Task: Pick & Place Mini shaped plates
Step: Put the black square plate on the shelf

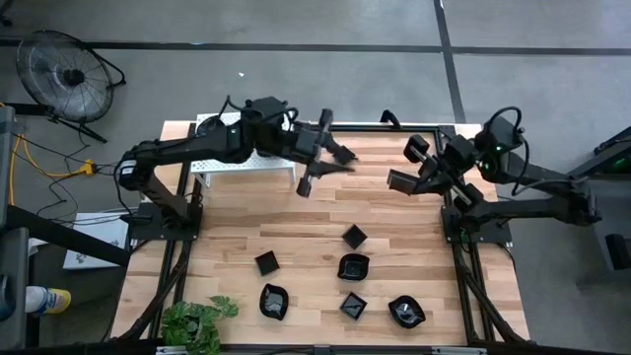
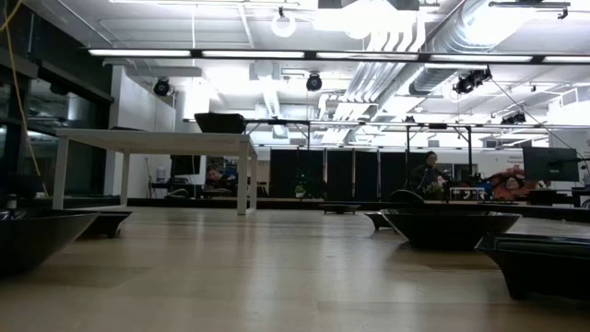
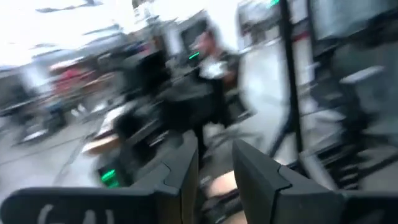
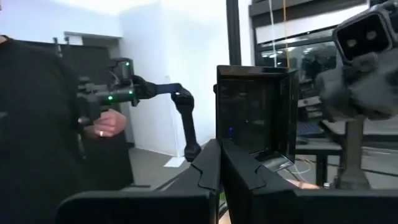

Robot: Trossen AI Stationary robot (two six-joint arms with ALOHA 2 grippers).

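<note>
Six glossy black mini plates lie flat on the near half of the wooden table, among them a square one (image 1: 354, 236), a wavy one (image 1: 353, 266) and a leaf-like one (image 1: 406, 312). In the low view some show as dark bowls (image 2: 442, 226). My right gripper (image 1: 399, 177) (image 4: 221, 148) hovers high over the far right of the table, pointing left, shut on a square plate (image 4: 255, 112). My left gripper (image 1: 343, 156) (image 3: 216, 165) hangs in the air over the far middle, fingers a little apart, with nothing between them. Neither gripper shows in the low view. My right gripper pinches the square plate by one side wall (image 4: 219, 134), which stands between the two fingers. One finger (image 4: 249, 168) lies on the plate's inner side, the other outside. The plate is lifted clear, and its hollow side faces back toward my wrist.
A white perforated shelf (image 1: 246, 163) (image 2: 152, 143) stands at the far left, partly under my left arm. A green plant (image 1: 197, 320) sits at the near left corner. A person in black (image 4: 37, 124) stands beyond the table, a hand (image 4: 109, 124) on a control handle.
</note>
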